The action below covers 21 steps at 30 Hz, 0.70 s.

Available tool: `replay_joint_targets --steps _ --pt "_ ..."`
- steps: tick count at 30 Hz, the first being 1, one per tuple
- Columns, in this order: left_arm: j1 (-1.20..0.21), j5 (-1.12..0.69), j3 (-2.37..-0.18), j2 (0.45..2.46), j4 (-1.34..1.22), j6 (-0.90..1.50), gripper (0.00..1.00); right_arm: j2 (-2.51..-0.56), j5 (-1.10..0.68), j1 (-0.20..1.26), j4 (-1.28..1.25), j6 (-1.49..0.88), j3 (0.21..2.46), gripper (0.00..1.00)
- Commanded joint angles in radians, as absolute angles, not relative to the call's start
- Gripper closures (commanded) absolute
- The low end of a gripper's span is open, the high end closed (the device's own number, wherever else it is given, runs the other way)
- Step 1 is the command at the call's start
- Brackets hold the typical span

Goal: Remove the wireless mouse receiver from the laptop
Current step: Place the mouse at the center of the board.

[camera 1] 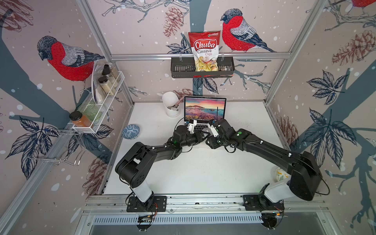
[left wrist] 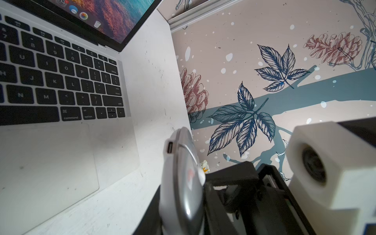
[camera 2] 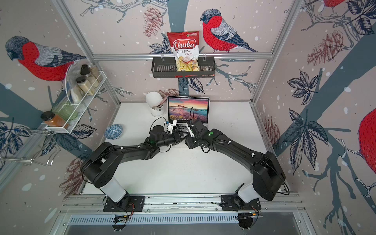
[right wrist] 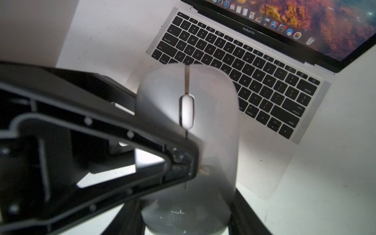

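The silver laptop (camera 1: 204, 114) stands open at the back of the white table, its screen lit with a sunset shore. Just in front of its keyboard, both arms meet at the silver-grey wireless mouse (camera 1: 205, 133), held up off the table. My left gripper (left wrist: 181, 213) is shut on the mouse (left wrist: 181, 179), clamping its top and underside, so that view sees it edge-on. My right gripper (right wrist: 187, 219) is shut on the rear of the mouse (right wrist: 213, 114), one finger on each side, with the scroll wheel facing the camera. The receiver shows in no view.
A white cup (camera 1: 170, 106) with a tool in it stands left of the laptop. A blue patterned bowl (camera 1: 131, 131) sits at the table's left. A mug (camera 1: 280, 174) sits by the right arm's base. Wire racks hang on the left wall and a chips bag (camera 1: 204, 50) on the back wall.
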<state>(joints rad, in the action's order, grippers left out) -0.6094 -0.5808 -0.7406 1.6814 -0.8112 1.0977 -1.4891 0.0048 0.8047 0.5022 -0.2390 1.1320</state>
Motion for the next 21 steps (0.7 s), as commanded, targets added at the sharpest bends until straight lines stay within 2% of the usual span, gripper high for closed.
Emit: replay_joint_targets --steps 1,5,9,14,21 --pt "-0.618 -0.573 -0.751 1.676 -0.815 1.076 1.00 -1.481 0.000 0.821 0.463 -0.215 1.126 0.54" --pt "-0.618 -0.562 -0.758 1.666 -0.781 1.075 1.00 -1.460 0.104 0.855 0.446 -0.213 1.098 0.32" --pt "-0.618 -0.525 -0.807 1.642 -0.614 1.048 1.00 -1.418 0.284 0.932 0.409 -0.191 1.036 0.21" --pt "-0.617 -0.427 -0.945 1.595 -0.236 0.945 1.00 -1.350 0.572 1.068 0.293 -0.136 0.903 0.17" --pt "-0.618 -0.403 -1.109 1.578 0.092 0.841 1.00 -1.303 0.855 1.168 0.034 -0.008 0.753 0.20"
